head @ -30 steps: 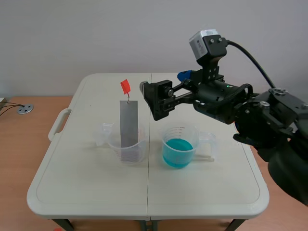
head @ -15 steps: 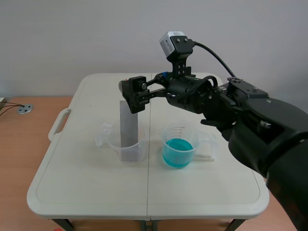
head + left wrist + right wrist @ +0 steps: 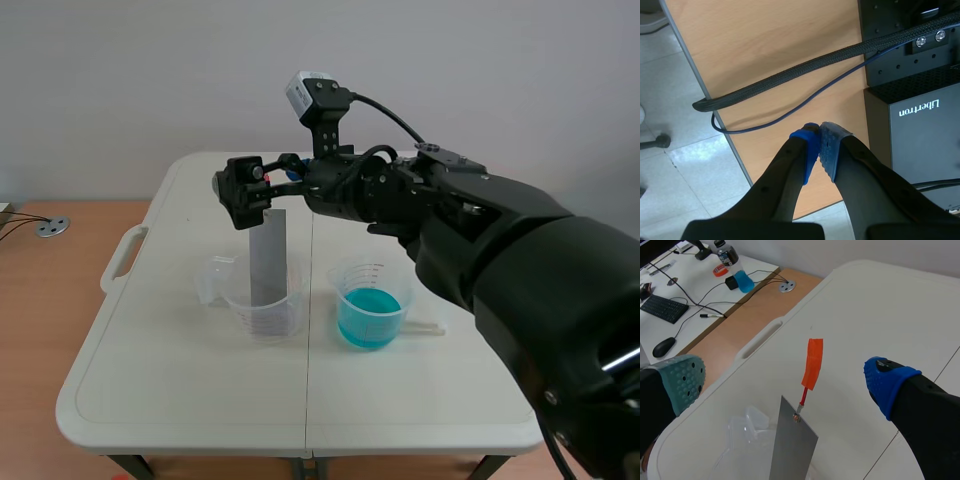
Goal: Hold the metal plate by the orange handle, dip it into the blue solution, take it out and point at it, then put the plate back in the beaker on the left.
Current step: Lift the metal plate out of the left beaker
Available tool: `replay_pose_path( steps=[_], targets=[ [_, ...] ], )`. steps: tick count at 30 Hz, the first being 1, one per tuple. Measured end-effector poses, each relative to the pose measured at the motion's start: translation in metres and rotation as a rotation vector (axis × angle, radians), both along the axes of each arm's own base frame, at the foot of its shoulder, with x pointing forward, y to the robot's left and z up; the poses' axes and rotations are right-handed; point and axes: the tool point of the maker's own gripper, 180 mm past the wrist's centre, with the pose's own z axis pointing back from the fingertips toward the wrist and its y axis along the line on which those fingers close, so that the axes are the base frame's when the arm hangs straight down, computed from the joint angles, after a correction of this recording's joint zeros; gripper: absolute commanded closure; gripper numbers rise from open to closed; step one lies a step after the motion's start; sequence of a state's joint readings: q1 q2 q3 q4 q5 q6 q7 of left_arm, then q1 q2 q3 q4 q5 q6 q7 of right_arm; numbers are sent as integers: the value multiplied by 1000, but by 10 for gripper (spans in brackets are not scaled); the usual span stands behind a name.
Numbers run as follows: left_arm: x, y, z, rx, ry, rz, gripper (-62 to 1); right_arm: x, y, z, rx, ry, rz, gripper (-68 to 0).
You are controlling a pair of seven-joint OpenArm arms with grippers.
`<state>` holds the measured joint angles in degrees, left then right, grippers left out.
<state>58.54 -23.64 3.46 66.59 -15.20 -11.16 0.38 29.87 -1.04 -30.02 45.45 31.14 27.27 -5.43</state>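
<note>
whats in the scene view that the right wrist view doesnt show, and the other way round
Only the scene view: the clear beaker of blue solution and the whole black right arm stretched across the table. Only the right wrist view: the orange handle tag in plain sight, untouched between the open right gripper fingers, plus a side desk with a black keyboard. Both: the grey metal plate standing in the clear left beaker on the white folding table.
</note>
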Motion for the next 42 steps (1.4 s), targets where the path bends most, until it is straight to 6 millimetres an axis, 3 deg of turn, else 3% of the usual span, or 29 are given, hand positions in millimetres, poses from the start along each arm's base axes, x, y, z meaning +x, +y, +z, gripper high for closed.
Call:
replay_pose_path(
  steps=[5,16,34,38,42],
  targets=[
    [0,0,0,0,0,0,-17,0,9,-7,-6,39,26,-663],
    [1,-1,0,-3,-1,-1,-17,6,14,-1,-9,34,49,-662],
    [-1,-8,1,-43,8,-11,-17,3,14,-8,-40,62,63,-403],
    [-1,-8,1,-44,8,-11,-17,2,14,-8,-41,63,63,-391],
    [-1,-9,2,-51,9,-12,-17,2,14,-8,-41,63,63,-309]
  ],
)
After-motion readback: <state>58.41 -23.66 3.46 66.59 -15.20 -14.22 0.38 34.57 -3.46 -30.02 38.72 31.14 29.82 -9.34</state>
